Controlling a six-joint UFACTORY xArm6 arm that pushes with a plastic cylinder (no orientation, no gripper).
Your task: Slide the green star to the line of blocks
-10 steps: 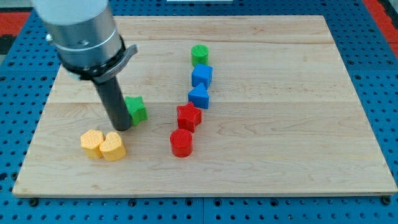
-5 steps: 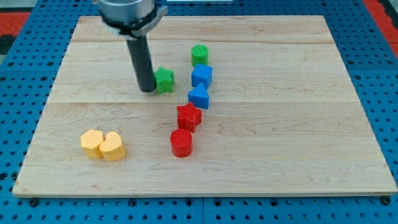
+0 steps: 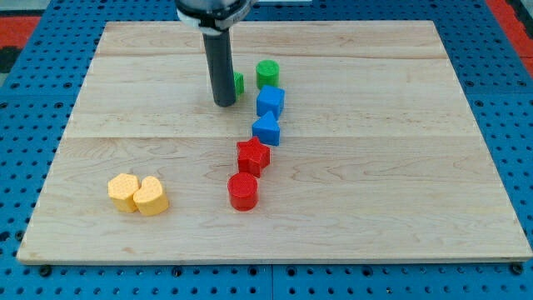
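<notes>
The green star (image 3: 239, 84) is mostly hidden behind my rod; only its right edge shows. It lies just left of the green cylinder (image 3: 267, 73). My tip (image 3: 224, 103) rests on the board at the star's left side, touching or nearly touching it. The line of blocks runs down from the green cylinder: a blue cube-like block (image 3: 270, 102), a blue triangle-like block (image 3: 266, 130), a red star (image 3: 252, 156) and a red cylinder (image 3: 243, 191).
A yellow hexagon block and a yellow heart block (image 3: 123, 192) (image 3: 151, 197) lie side by side at the lower left of the wooden board (image 3: 400, 150). A blue pegboard surrounds the board.
My rod has moved up and to the right, pushing the green star from the middle left of the board to beside the green cylinder. The other blocks have not moved.
</notes>
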